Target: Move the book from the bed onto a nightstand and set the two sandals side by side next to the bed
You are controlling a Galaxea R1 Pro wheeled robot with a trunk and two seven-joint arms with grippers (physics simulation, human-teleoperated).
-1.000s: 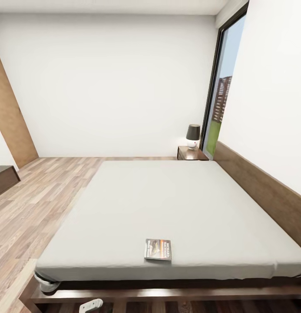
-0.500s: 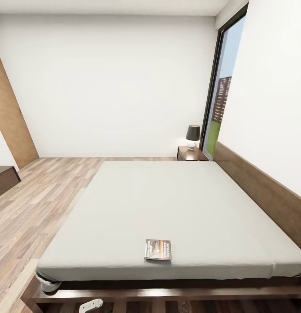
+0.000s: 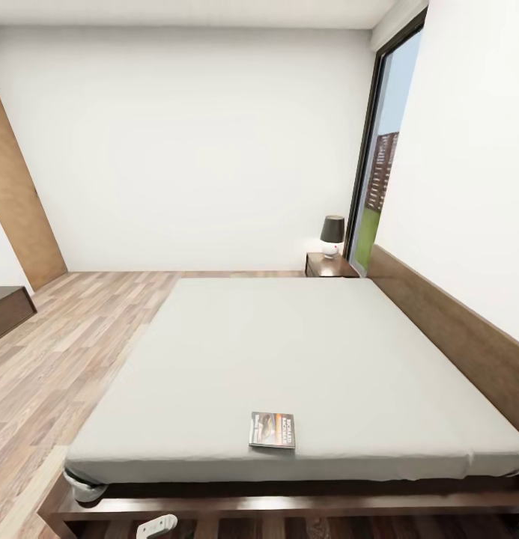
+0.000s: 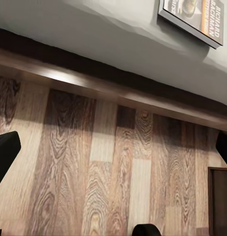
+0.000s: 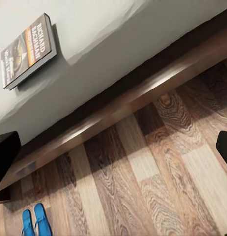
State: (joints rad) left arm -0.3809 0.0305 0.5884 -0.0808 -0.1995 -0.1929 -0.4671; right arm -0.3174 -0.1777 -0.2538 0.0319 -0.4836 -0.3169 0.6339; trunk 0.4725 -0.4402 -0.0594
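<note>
Head view: the book (image 3: 272, 430) lies near the foot edge of the bed (image 3: 289, 352), on the grey mattress; the sandals (image 5: 34, 221) sit together beside the bed. Both grippers' fingers stand apart, empty. Nothing has moved since earlier; the camera crept slightly.

Mattress (image 3: 289, 352) smooth grey cloth, matt. Bed frame (image 3: 289, 503) dark wood, bit shiny. Floor (image 3: 72, 329) wood planks, grainy. Book (image 3: 272, 430) paper, glossy cover. Sandals (image 5: 34, 220) bright blue, smooth.
</note>
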